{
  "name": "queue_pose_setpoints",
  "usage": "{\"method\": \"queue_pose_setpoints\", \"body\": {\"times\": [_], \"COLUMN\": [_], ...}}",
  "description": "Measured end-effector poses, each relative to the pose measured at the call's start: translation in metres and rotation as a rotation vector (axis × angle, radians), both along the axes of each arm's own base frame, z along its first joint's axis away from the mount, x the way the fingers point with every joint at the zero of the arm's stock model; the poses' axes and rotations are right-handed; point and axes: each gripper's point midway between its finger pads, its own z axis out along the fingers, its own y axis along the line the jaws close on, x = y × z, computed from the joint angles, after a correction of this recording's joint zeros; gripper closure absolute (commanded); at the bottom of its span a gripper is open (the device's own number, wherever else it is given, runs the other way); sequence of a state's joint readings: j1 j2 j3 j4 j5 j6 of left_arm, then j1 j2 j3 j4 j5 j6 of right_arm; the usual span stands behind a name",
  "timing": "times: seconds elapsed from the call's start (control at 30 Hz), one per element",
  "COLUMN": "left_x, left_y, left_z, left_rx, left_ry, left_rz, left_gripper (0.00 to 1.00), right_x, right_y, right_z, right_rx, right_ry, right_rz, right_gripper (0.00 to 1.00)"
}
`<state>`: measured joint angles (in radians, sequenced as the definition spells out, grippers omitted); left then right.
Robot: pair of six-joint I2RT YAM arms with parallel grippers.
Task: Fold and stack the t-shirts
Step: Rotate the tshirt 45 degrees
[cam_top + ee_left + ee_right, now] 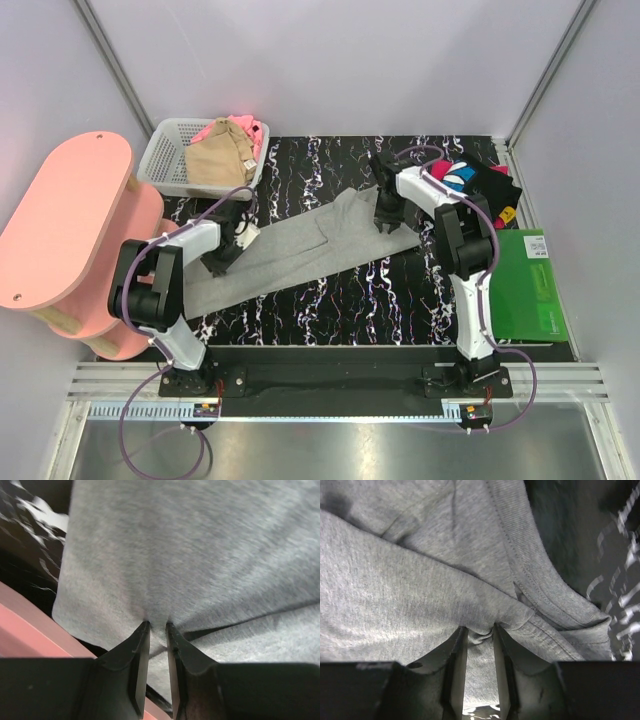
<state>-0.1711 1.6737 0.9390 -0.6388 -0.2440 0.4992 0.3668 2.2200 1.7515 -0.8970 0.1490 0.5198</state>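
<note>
The large light-grey t-shirt [300,245] lies folded in a long band across the black marbled table. My left gripper [232,243] is shut on its left end; in the left wrist view the cloth [190,550] bunches between the jaws [156,626]. My right gripper [387,222] is closing on its right end near the collar; the cloth [420,605] lies between the jaws [479,629]. The black printed t-shirt [475,180] lies folded at the back right. The tan t-shirt [215,160] and the pink t-shirt [245,128] lie in the white basket [160,165].
A green board [530,285] lies at the right edge of the table. A pink three-tier stand [70,235] sits at the left, close to my left arm. White walls close in the back and sides.
</note>
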Motion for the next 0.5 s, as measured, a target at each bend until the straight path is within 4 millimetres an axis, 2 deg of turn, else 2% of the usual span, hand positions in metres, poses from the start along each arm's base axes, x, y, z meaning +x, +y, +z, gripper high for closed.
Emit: {"method": "queue_pose_setpoints", "body": {"times": [0.23,0.5], "left_x": [-0.016,-0.036], "left_y": [-0.010,-0.043], "left_z": [-0.001,-0.003], "left_rx": [-0.011,-0.034], "left_ry": [0.065,0.173], "left_rz": [-0.025,-0.095], "left_gripper": [0.75,0.75], "right_x": [0.045,0.111], "right_y": [0.012,0.023], "right_z": [0.001,0.004], "right_rx": [0.075,0.209], "right_ry": [-0.036,-0.099], "right_rz": [0.043,0.060], "right_gripper": [0.72,0.73]}}
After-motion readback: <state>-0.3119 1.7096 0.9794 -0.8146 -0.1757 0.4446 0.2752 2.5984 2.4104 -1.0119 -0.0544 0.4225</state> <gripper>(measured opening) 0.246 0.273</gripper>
